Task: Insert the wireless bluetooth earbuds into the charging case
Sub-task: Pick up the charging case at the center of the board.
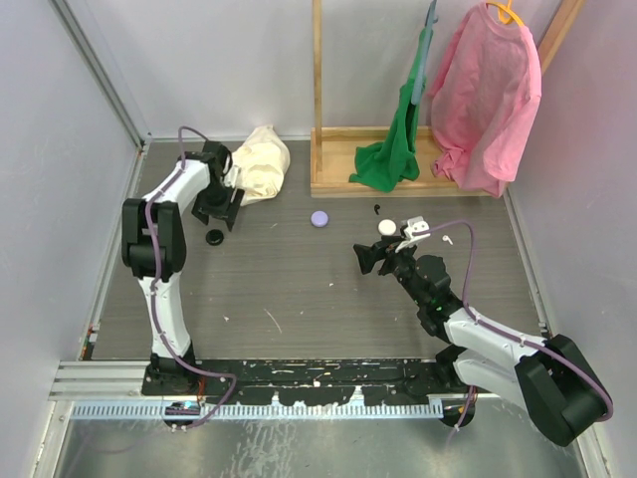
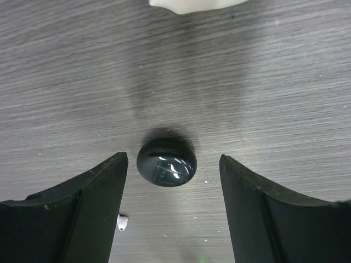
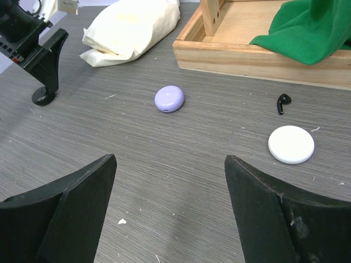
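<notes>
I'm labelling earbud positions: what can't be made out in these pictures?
Left wrist view: white earbud sits against the gripper finger, which may hide part of it.
Left wrist view: black case is shut, so its contents are hidden.
Right wrist view: black earbud is too small to tell its side.
Left wrist view: cream bag is cut off by the top edge.

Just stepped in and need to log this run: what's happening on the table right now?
Neither arm holds anything. The left hand is open above a glossy black round case, its fingers either side of it and not touching; a small white earbud lies beside one finger. The right hand is open too, facing a lilac case, a black earbud and a white round case, all loose on the table near the wooden rack.
</notes>
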You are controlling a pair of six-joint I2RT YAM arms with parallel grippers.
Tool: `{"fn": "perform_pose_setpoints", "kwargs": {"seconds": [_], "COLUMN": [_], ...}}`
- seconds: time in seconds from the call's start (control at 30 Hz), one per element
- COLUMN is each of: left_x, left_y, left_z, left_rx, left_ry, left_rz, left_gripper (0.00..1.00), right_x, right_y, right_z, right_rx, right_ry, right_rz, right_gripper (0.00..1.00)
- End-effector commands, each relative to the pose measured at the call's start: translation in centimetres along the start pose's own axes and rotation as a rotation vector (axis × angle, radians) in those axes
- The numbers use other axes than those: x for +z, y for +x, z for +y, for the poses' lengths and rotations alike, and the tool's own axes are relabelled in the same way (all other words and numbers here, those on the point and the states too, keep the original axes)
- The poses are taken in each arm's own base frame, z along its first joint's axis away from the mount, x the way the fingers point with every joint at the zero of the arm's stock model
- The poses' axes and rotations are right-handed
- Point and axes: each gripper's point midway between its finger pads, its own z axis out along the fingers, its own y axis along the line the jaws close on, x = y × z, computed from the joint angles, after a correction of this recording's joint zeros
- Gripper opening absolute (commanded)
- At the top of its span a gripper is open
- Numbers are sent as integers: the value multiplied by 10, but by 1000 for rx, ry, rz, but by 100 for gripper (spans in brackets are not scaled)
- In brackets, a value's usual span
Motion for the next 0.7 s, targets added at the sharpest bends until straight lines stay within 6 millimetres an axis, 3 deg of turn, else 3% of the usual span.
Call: {"fn": "perform_pose_setpoints", "kwargs": {"seconds": [0.0, 0.33, 0.67], "left_x": [0, 16, 13], "left_y": [4, 12, 22], "left_z": [-1, -2, -4], "left_rx": [26, -24, -62], "left_ry": [32, 85, 89], "left_rz": [40, 113, 160], "left_gripper": [69, 65, 47], "right_x": [1, 2, 3], "right_y": [-18, -17, -17], "right_z": [5, 5, 6], "right_rx": [-10, -9, -5], "right_ry": [-17, -19, -22], "right_rz": [-70, -64, -62], "right_gripper": [86, 86, 85]}}
